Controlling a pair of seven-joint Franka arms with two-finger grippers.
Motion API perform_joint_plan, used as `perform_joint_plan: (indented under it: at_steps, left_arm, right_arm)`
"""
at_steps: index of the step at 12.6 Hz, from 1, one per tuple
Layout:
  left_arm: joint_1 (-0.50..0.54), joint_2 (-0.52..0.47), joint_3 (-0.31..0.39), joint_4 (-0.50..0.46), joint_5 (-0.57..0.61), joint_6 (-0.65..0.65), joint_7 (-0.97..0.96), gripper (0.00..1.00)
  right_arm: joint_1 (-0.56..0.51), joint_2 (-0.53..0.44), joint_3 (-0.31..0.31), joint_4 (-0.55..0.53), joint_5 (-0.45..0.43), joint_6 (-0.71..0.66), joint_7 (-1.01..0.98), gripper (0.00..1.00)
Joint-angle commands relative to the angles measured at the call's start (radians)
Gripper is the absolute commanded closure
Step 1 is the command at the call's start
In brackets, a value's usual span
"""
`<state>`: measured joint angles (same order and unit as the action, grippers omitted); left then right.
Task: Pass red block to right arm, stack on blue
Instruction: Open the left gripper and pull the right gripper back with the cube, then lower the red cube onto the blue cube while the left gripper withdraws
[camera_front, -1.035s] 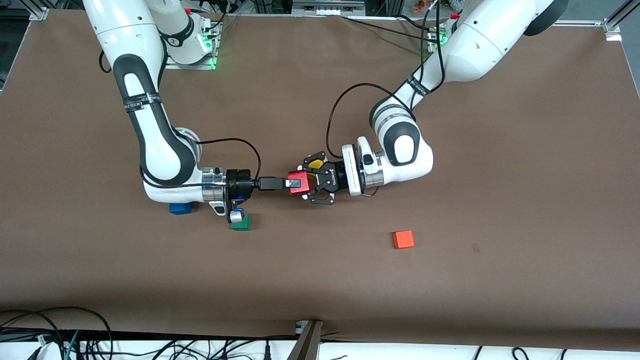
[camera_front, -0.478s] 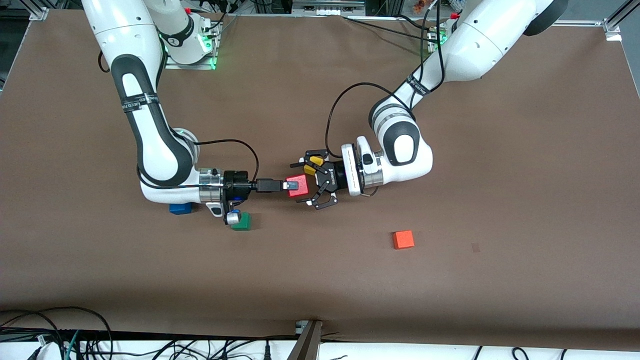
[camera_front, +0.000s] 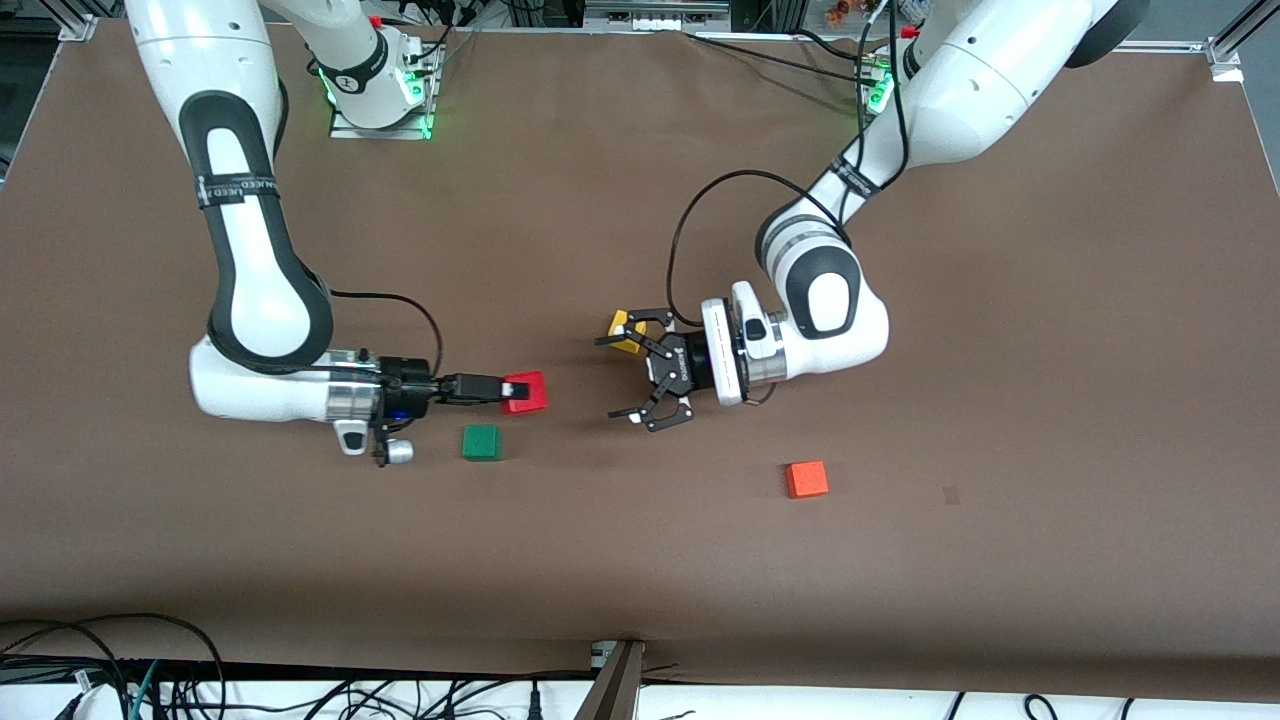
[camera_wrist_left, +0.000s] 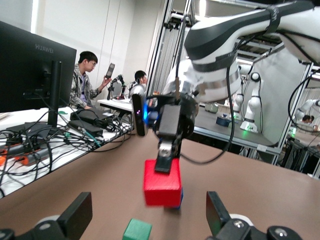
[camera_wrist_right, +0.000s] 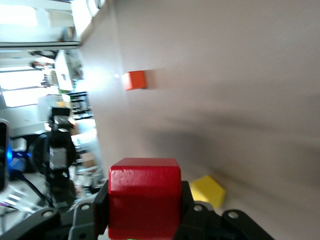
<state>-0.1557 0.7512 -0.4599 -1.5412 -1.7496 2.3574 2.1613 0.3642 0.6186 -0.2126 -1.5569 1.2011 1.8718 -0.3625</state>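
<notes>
My right gripper (camera_front: 518, 391) is shut on the red block (camera_front: 527, 391) and holds it above the table close to the green cube. In the right wrist view the red block (camera_wrist_right: 145, 197) sits clamped between the fingers. My left gripper (camera_front: 610, 378) is open and empty, its claw spread wide and pointing at the red block from a short gap. In the left wrist view the red block (camera_wrist_left: 162, 182) hangs from the right gripper (camera_wrist_left: 166, 162), and a sliver of the blue cube (camera_wrist_left: 180, 198) shows past it. In the front view the blue cube is hidden under the right arm's wrist.
A green cube (camera_front: 481, 442) lies on the table nearer to the front camera than the red block. A yellow cube (camera_front: 623, 328) lies by the left gripper's claw. An orange-red cube (camera_front: 806, 479) lies toward the left arm's end, nearer to the front camera.
The left gripper opened and let go of the red block. The right gripper carried the block away toward the right arm's end. The left gripper drew back a little.
</notes>
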Motion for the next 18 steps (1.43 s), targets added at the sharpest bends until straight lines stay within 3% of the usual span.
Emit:
perform_joint_plan:
  at_steps: [1, 4, 6, 8, 14, 18]
  left_arm:
    - [0.071, -0.018, -0.002, -0.01, 0.149, -0.082, -0.09, 0.0]
    - [0.174, -0.018, 0.003, 0.004, 0.341, -0.228, -0.193, 0.0]
    - [0.25, -0.021, 0.003, 0.032, 0.537, -0.315, -0.317, 0.0]
    - [0.303, -0.023, 0.003, 0.056, 0.753, -0.392, -0.43, 0.0]
    - [0.432, -0.091, 0.018, 0.058, 1.198, -0.67, -0.65, 0.0]
    - [0.464, -0.159, 0.03, 0.058, 1.373, -0.789, -0.829, 0.0]
  right_arm:
    - [0.004, -0.036, -0.048, 0.014, -0.199, -0.008, 0.005, 1.0]
    - [0.007, -0.051, -0.103, 0.014, -0.4, -0.002, 0.005, 1.0]
    - [0.009, -0.06, -0.109, 0.014, -0.577, 0.019, 0.008, 1.0]
    - [0.01, -0.063, -0.131, 0.009, -0.699, 0.046, 0.007, 1.0]
    - [0.036, -0.062, -0.159, -0.017, -0.954, 0.07, 0.14, 1.0]
    - [0.041, -0.065, -0.16, -0.035, -0.979, 0.095, 0.157, 1.0]
